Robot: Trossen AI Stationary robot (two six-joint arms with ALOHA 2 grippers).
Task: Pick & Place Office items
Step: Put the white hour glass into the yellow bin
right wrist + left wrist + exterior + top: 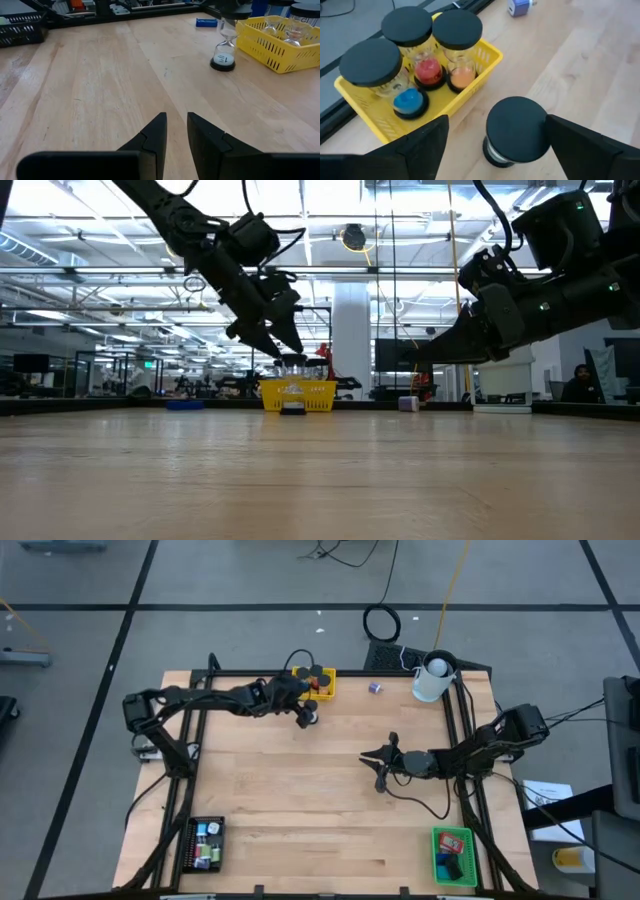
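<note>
Left gripper (283,352) hangs over the hourglass beside the yellow tray (297,395).
</note>
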